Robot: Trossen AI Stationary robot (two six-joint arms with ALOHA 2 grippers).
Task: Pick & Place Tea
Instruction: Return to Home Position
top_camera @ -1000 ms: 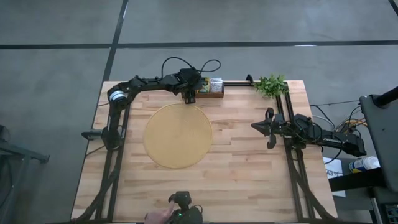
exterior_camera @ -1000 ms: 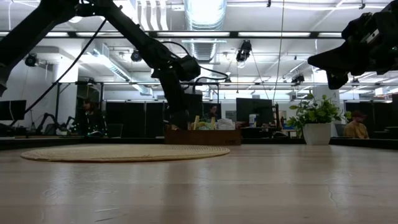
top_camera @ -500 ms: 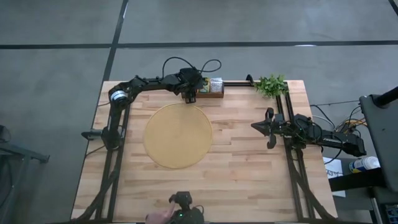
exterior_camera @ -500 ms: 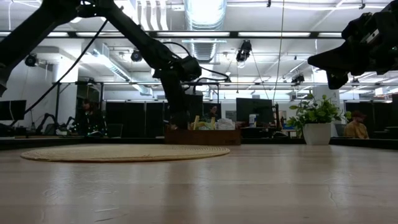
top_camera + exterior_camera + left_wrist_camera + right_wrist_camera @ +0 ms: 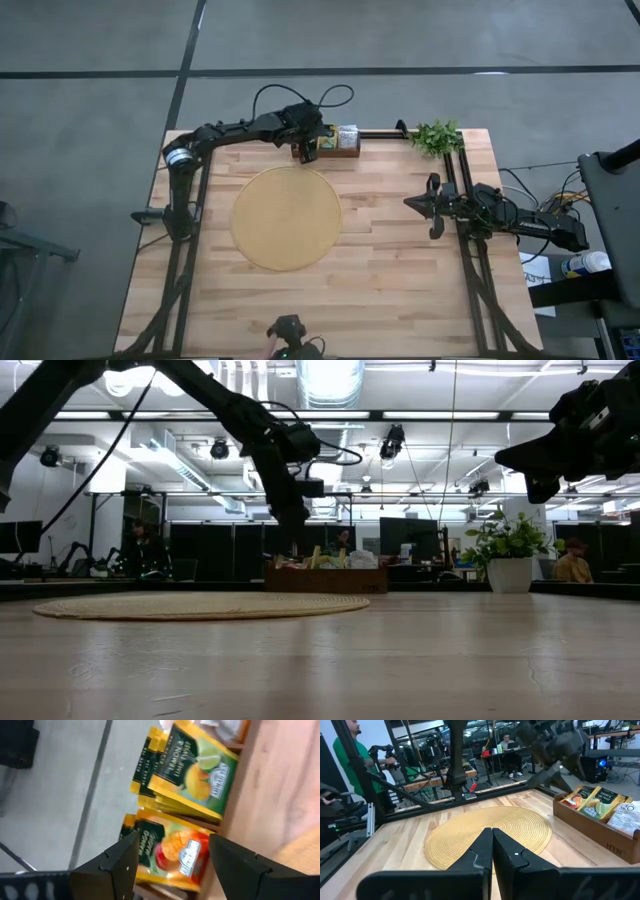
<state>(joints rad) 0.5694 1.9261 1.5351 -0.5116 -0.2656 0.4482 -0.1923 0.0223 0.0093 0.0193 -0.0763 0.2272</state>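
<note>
The tea sachets stand on edge in a brown wooden tray [image 5: 338, 141] at the table's far edge: orange ones [image 5: 172, 860], green-yellow lemon ones [image 5: 195, 770] and white ones [image 5: 625, 817]. My left gripper [image 5: 172, 840] hangs open above the tray's left end [image 5: 280, 572], slanting down. Nothing is between its fingers; the orange sachets show beyond them. My right gripper [image 5: 492, 840] waits shut and level at the table's right side [image 5: 432, 205]. The round tan mat [image 5: 287, 217] lies bare.
A small potted plant [image 5: 436, 137] stands at the far right corner, well to the right of the tray. The arms' frame rails [image 5: 470, 270] run along both sides of the table. A dark device [image 5: 290, 330] sits at the near edge.
My left gripper has risen from the tray's left compartment and rolled a little, its fingers staying open. A person's hand beside the device at the near edge has drawn partly out of view.
</note>
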